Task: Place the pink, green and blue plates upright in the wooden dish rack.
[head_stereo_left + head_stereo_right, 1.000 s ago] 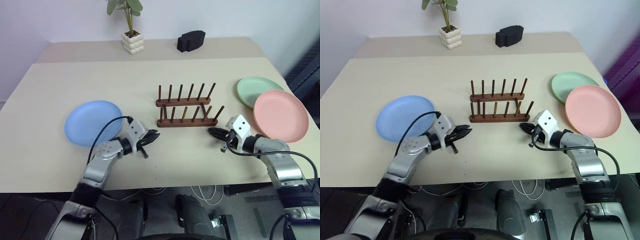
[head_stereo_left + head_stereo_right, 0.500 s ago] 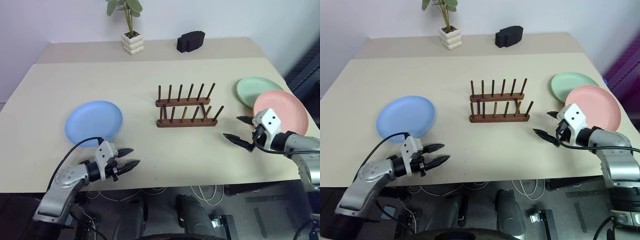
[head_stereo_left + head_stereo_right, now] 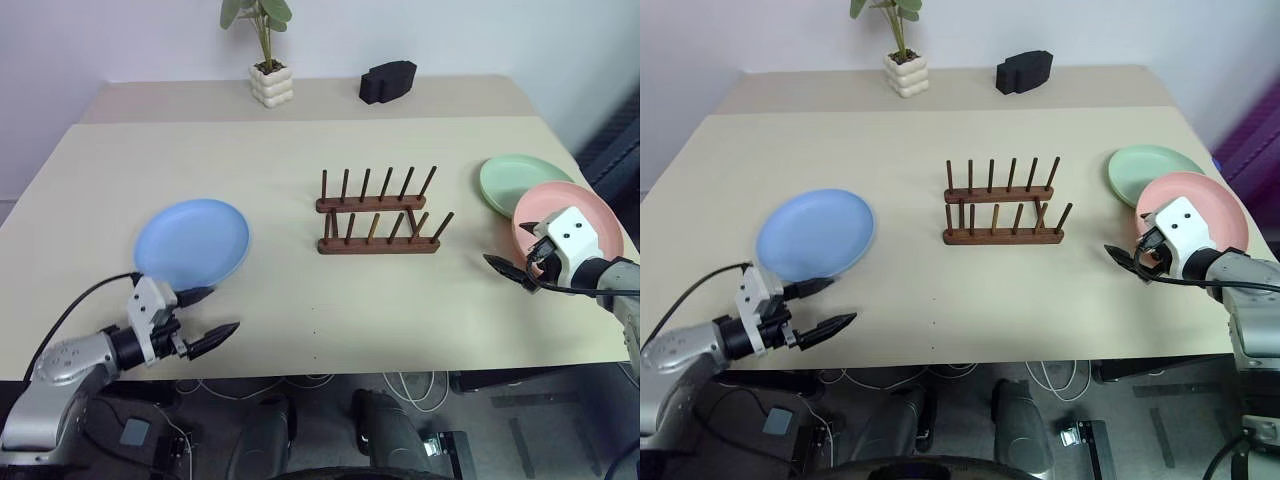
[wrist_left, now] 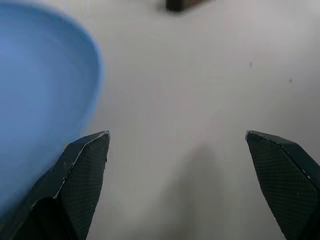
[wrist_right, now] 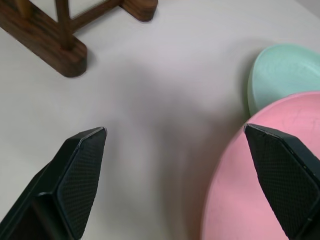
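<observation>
Your left gripper (image 3: 203, 315) stands with jaws spread wide and empty; the blue plate (image 3: 192, 243) lies flat just beyond one fingertip, to the jaws' outer side; your right gripper (image 3: 513, 260) is likewise spread, the pink plate (image 5: 260, 165) partly under one jaw, the green plate (image 3: 520, 183) past it; the wooden dish rack (image 3: 378, 212) sits empty between both; risk: a shallow rim may slip from a one-sided pinch, or a careless sweep could shove the rack.

Left gripper (image 3: 203, 314) and right gripper (image 3: 517, 249), both wide open and empty, arms spread apart.
</observation>
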Robot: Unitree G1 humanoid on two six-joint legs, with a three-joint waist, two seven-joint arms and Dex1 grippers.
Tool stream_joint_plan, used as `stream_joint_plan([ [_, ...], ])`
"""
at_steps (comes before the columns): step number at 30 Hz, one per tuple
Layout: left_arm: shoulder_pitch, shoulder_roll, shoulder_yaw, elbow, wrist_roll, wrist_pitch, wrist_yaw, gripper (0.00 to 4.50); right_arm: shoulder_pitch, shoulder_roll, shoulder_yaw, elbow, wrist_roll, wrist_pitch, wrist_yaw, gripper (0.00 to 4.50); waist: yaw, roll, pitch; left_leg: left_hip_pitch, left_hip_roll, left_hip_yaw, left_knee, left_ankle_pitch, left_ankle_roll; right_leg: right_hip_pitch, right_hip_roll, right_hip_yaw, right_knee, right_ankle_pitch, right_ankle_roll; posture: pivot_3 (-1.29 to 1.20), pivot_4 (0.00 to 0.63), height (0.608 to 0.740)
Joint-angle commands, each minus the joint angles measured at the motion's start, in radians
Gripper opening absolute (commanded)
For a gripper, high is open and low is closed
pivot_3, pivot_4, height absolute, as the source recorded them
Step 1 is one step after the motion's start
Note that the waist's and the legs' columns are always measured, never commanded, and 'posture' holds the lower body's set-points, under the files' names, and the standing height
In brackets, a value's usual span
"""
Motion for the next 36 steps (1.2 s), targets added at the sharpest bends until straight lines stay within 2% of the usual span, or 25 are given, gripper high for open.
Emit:
stream_joint_plan([
  [1, -0.078, 0.003, -0.015, -0.087, -0.049, 0.043, 0.009, 4.46, 0.004, -0.004, -0.016, 0.004, -0.018, 0.014, -0.032, 4.5, -0.004, 0.0, 0.0, 0.0, 0.0, 0.001, 0.0, 0.0, 0.0, 0.0, 0.0, 0.0, 0.0, 0.0, 0.0, 0.0, 0.15, 0.734],
  [6, -0.217, -0.027, -0.138, -0.148, -0.054, 0.114, 0.013, 4.46, 0.017, -0.002, -0.015, 0.009, -0.048, 0.065, -0.084, 4.5, -0.009, 0.0, 0.0, 0.0, 0.0, 0.001, -0.001, 0.0, 0.0, 0.0, 0.0, 0.0, 0.0, 0.002, -0.003, 0.0, 0.15, 0.734],
  [7, -0.237, -0.035, -0.158, -0.15, -0.052, 0.123, 0.015, 4.49, 0.022, -0.004, -0.015, 0.006, -0.052, 0.071, -0.09, 4.25, -0.011, 0.0, 0.0, 0.0, 0.0, 0.001, -0.001, 0.0, 0.0, 0.0, 0.001, 0.001, 0.0, 0.002, -0.003, 0.0, 0.15, 0.734],
  [10, -0.28, -0.06, -0.205, -0.141, -0.041, 0.138, 0.025, 4.5, 0.031, 0.0, -0.021, 0.001, -0.061, 0.08, -0.113, 3.21, -0.013, 0.0, 0.0, 0.001, -0.001, 0.002, -0.001, 0.0, 0.0, 0.0, 0.001, 0.001, 0.0, 0.002, -0.002, 0.0, 0.15, 0.734],
  [16, -0.31, -0.104, -0.257, -0.128, -0.021, 0.138, 0.039, 4.5, 0.044, 0.007, -0.027, -0.015, -0.059, 0.075, -0.129, 0.08, -0.01, 0.0, 0.0, 0.001, -0.001, 0.002, 0.0, 0.0, 0.0, 0.001, 0.002, 0.001, 0.001, 0.002, -0.002, 0.0, 0.15, 0.734],
  [28, -0.329, -0.15, -0.284, -0.1, 0.012, 0.123, 0.048, 4.5, 0.083, -0.036, -0.08, -0.207, -0.089, 0.144, -0.175, 0.03, -0.009, 0.0, 0.0, 0.001, -0.001, 0.002, 0.0, 0.0, 0.0, 0.001, 0.002, 0.001, 0.001, 0.001, -0.001, 0.0, 0.15, 0.734],
  [33, -0.341, -0.158, -0.284, -0.073, 0.026, 0.117, 0.04, 4.5, -0.028, -0.067, -0.088, -0.228, -0.113, 0.055, -0.196, 0.03, -0.012, 0.0, 0.0, 0.001, -0.001, 0.002, 0.0, 0.0, 0.0, 0.001, 0.001, 0.001, 0.0, 0.0, 0.001, 0.0, 0.15, 0.734],
  [36, -0.343, -0.159, -0.283, -0.055, 0.054, 0.095, 0.045, 4.5, -0.144, -0.045, -0.08, -0.251, -0.054, -0.016, -0.162, 0.03, -0.015, 0.0, 0.0, 0.001, -0.001, 0.002, -0.001, 0.0, 0.0, 0.0, 0.002, 0.001, 0.001, 0.0, 0.001, 0.0, 0.15, 0.734],
])
